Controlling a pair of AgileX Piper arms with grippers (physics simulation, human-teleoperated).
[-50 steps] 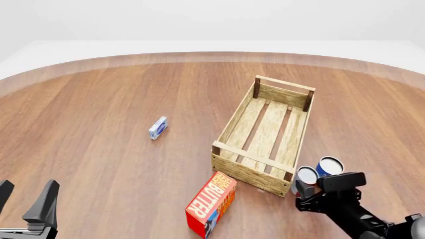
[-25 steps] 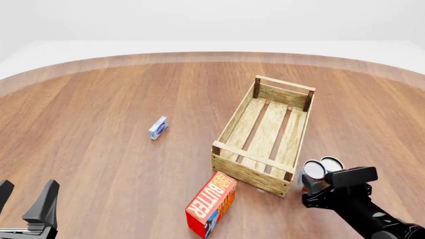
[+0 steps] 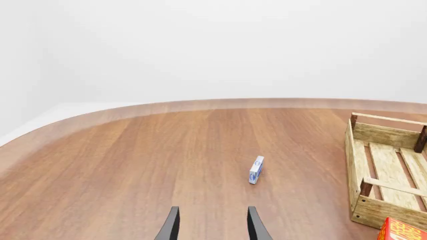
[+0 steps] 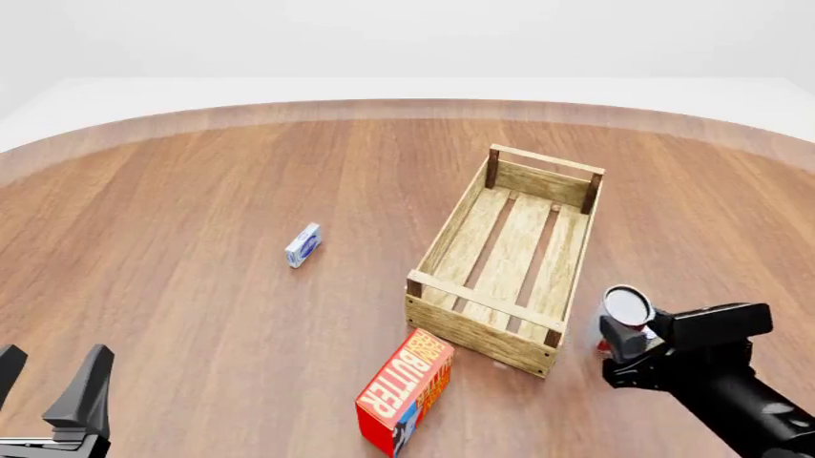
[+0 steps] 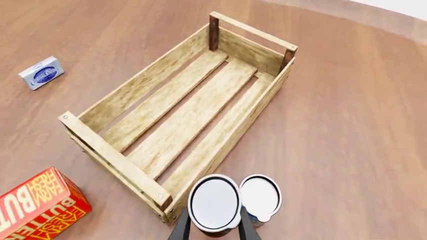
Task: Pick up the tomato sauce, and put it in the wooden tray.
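Pincer work on the right arm comes first: the right pincer (image 5: 212, 226) is clenched on the tomato sauce (image 5: 215, 202), one finger on each side of the can, whose silvery-white top faces the wrist camera. In the front view the right pincer (image 4: 633, 345) carries the can (image 4: 627, 308) at the near right of the tabletop (image 4: 191, 210), and it looks raised off the wood, though its underside is hidden. A second can (image 5: 260, 196) sits just beside the held one, its lid smaller in that view, so I judge it lower, resting on the tabletop; its label does not show.

From the right pincer in the front view, the wooden tray (image 4: 487, 298) lies at about 11 o'clock, its near corner post close by, its slatted bottom bare. The butter box (image 4: 405, 391) lies at 8 o'clock, near the tray's front rail. A small blue-and-white box (image 4: 303, 245) sits farther off at 10 o'clock, well apart from everything.

The left pincer (image 4: 49, 384) hangs released at 9 o'clock, at the far left edge, grasping nothing.

By my reading, the pick-up is done. Left to do: carry the can over the near rail, lower it onto the slats, and let go.
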